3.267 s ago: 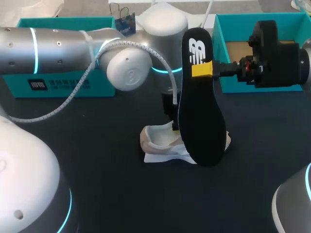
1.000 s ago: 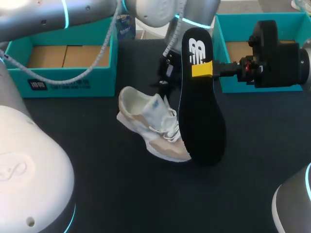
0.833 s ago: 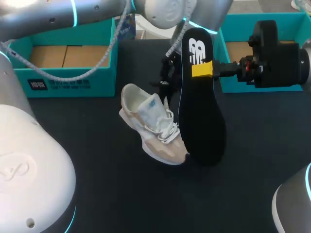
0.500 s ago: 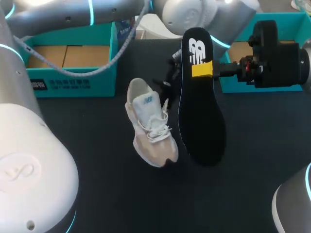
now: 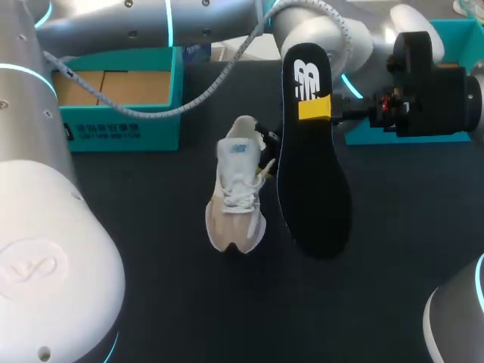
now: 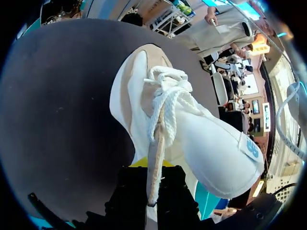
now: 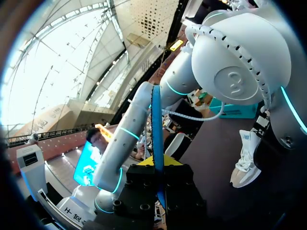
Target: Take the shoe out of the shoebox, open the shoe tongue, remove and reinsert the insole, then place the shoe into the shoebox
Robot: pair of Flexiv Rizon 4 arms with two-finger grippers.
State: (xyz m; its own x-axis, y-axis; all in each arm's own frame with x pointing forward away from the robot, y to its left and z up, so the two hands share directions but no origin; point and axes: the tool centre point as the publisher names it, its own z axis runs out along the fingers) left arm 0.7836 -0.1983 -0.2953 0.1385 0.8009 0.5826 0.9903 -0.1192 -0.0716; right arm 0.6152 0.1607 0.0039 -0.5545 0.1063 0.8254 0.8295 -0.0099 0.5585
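Sneaker: a white and beige lace-up sneaker (image 5: 236,193) is out over the black table top (image 5: 151,249), laces facing up, toe towards the camera, heel away. Whether its sole rests on the table cannot be told.
Left gripper: the left gripper (image 5: 266,155) meets the sneaker at its right side, near the heel opening. In the left wrist view, the left gripper (image 6: 152,168) has its fingers pressed together on a beige edge of the sneaker (image 6: 163,120), which stretches away ahead of them.
Insole: a flat black foam insole (image 5: 314,174) stands upright just right of the sneaker, its broad face towards the camera.
Right gripper: the right gripper (image 5: 314,108) pinches the insole's upper part, reaching in from the sneaker's right. In the right wrist view, the insole (image 7: 156,124) appears edge-on, a thin line clamped in the right gripper (image 7: 157,165).
Shoebox: an open teal cardboard shoebox (image 5: 121,128) sits behind and left of the sneaker.
Second box: a second teal cardboard box (image 5: 454,29) sits behind and right of the sneaker.
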